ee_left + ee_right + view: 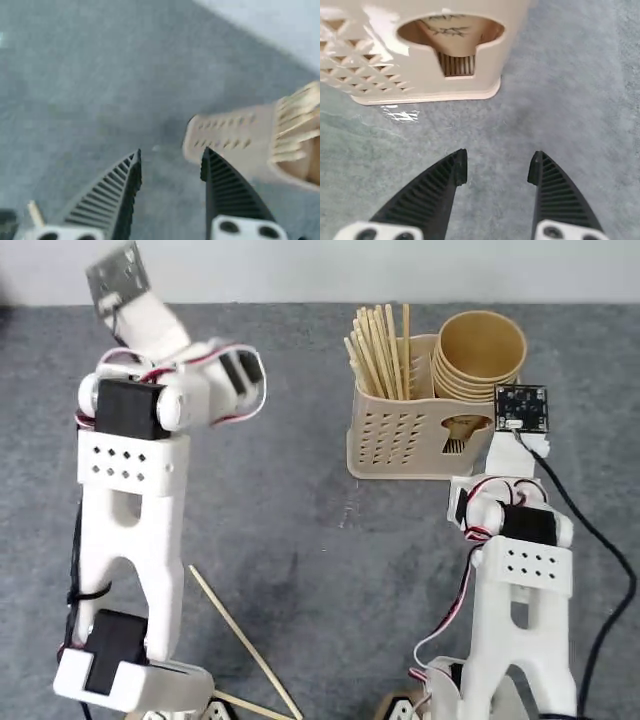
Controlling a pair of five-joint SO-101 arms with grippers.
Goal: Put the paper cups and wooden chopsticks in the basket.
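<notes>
Basket (400, 440): beige, perforated walls, standing on the grey counter (300, 540) at the far centre-right.

Paper cups (480, 350): nested stack in the basket's right compartment, tilted. The lowest cup is visible through the handle cut-out in the right wrist view.

Wooden chopsticks (378, 345): a bundle standing upright in the basket's left compartment, tips above the rim.

Loose chopstick (245, 645): lying diagonally on the counter at the near edge, beside the left arm's base and well apart from the basket and both sets of fingers.

Second loose chopstick (255, 707): at the very near edge, just beside the first.

Left gripper (170, 155): raised over bare counter. Its fingers (122, 195) are spread moderately wide with nothing between them, and the basket lies beyond the fingertips, apart from them.

Right gripper (497, 157): low over the counter, just in front of the basket's cup end. Its fingers (435, 187) are parted wide and empty, with the basket wall near the tips but not touching.
</notes>
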